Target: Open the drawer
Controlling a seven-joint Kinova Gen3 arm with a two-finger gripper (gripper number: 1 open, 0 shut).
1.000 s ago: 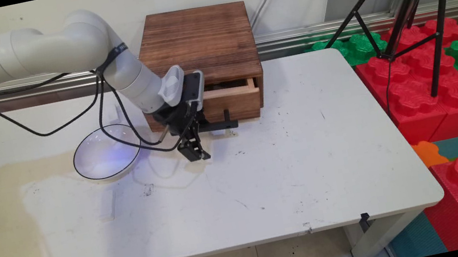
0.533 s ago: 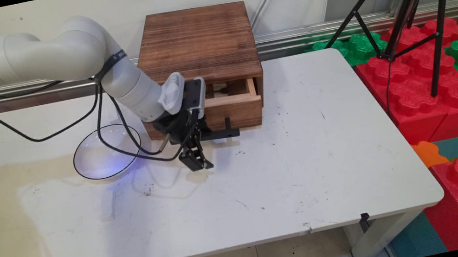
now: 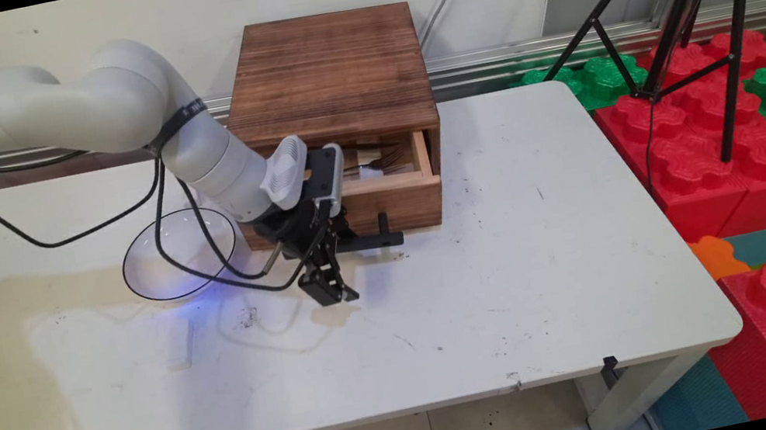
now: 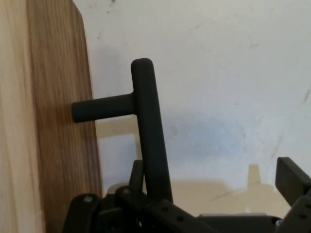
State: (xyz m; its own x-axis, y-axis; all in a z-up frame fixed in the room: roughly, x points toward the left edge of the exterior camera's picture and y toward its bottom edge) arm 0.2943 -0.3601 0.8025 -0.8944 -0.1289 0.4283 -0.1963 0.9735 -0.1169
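One black handle bar [image 4: 148,131] lying level across drawer front [image 3: 392,201], pincer [image 3: 337,243] spread wide around it

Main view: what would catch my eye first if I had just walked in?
Probably the dark wooden box at the table's far edge, its drawer pulled partly out so that forks show inside. In front of it the white arm's black pincer sits at the drawer's black handle. To the left of the box stands a white bowl with a dark rim.

The white arm [image 3: 97,115] reaches in from the left, wrist angled down, jaws spread apart near the tabletop.
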